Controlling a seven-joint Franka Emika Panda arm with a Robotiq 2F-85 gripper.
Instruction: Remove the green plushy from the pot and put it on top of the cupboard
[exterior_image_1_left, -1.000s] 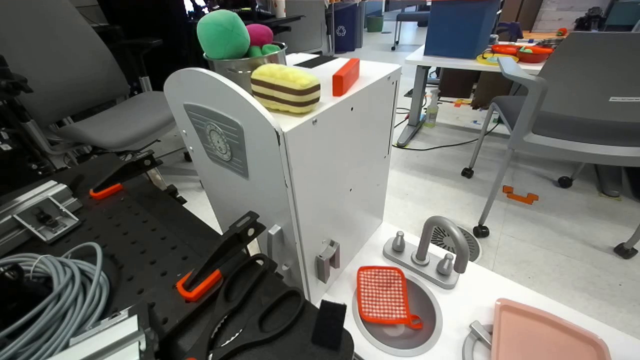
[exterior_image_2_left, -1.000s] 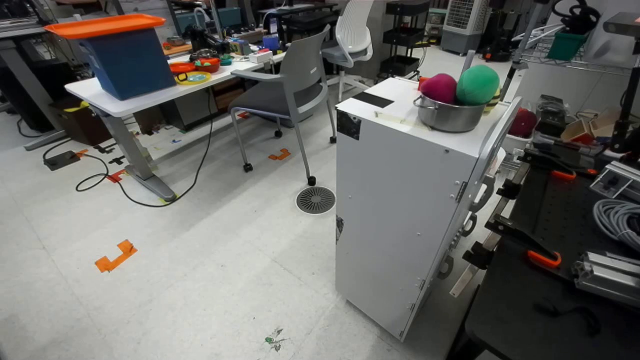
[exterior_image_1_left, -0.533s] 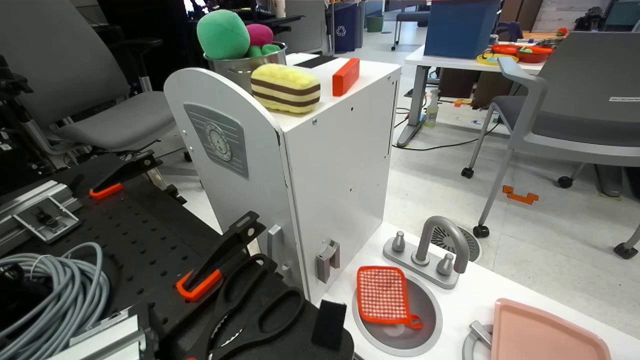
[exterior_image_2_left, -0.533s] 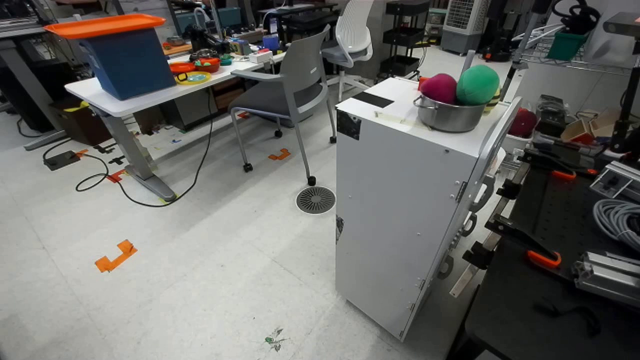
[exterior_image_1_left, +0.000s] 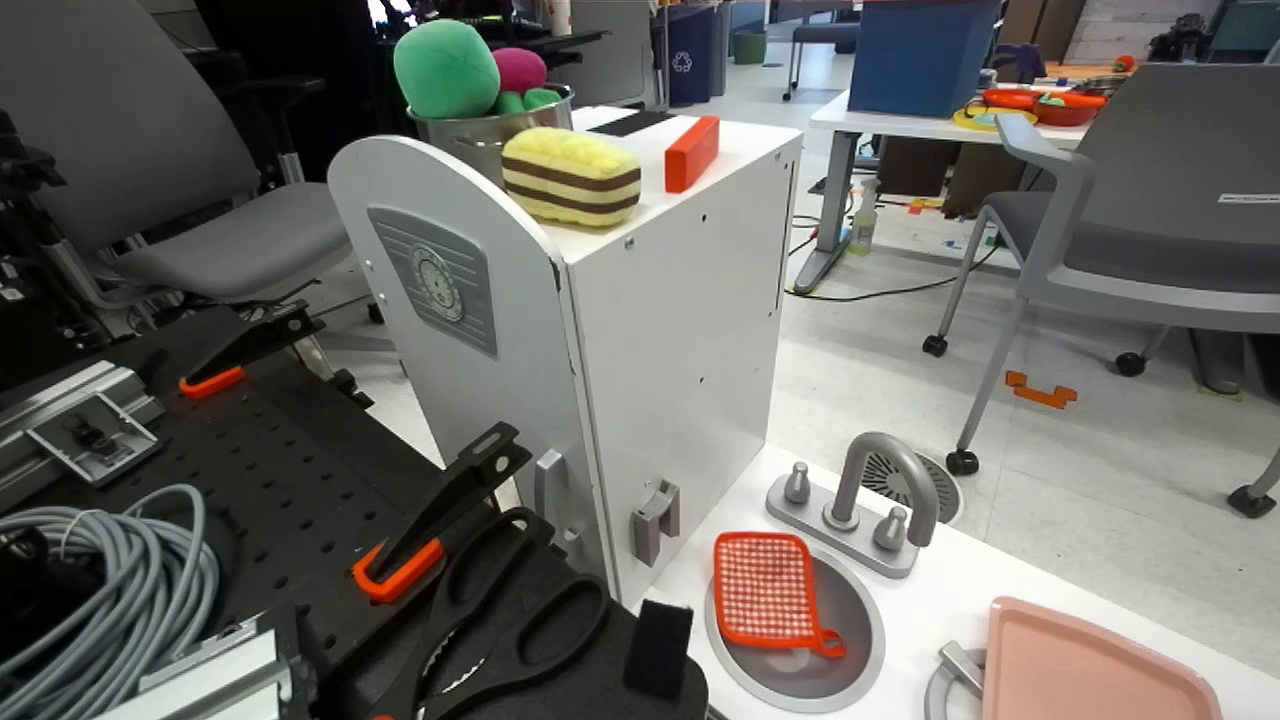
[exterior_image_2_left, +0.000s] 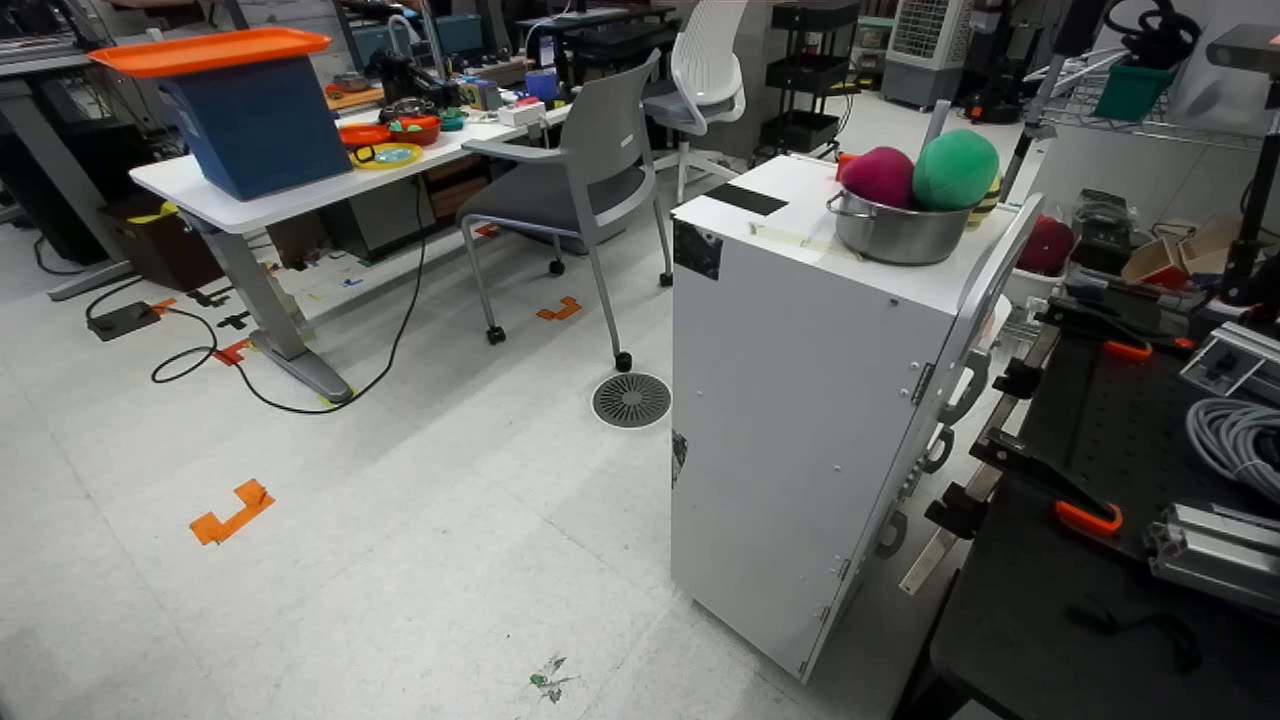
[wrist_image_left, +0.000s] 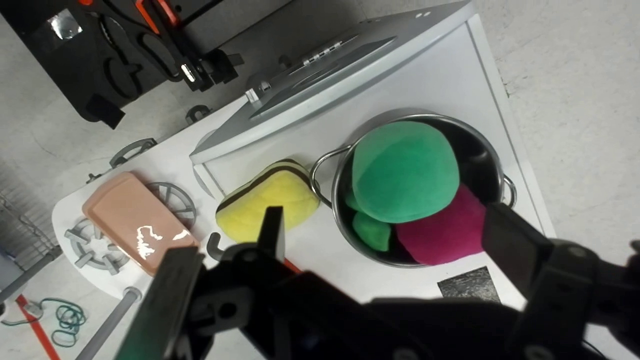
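The green plushy (wrist_image_left: 405, 172) sits in the metal pot (wrist_image_left: 477, 150), rising above its rim. It also shows in both exterior views (exterior_image_1_left: 446, 70) (exterior_image_2_left: 956, 170). The pot (exterior_image_2_left: 900, 238) stands on top of the white cupboard (exterior_image_2_left: 790, 420), close to the rounded side panel. The cupboard also shows in an exterior view (exterior_image_1_left: 680, 330) and in the wrist view (wrist_image_left: 450, 85). A pink ball (wrist_image_left: 445, 232) and smaller green pieces lie in the pot beside the plushy. My gripper (wrist_image_left: 387, 215) is open and empty, with the pot showing beyond its fingers. Its fingers cannot be made out in either exterior view.
A yellow striped block (exterior_image_1_left: 570, 180) lies on the cupboard against the pot's handle side. An orange-red block (exterior_image_1_left: 690, 155) stands near the cupboard's edge. The rounded panel (exterior_image_1_left: 450, 270) rises above the top. Lower down are a faucet (exterior_image_1_left: 880, 470) and a pink tray (exterior_image_1_left: 1090, 665).
A dark shape at the top right edge of an exterior view has come slightly lower; I cannot tell if it is my arm. The plushy, pot and blocks have not moved.
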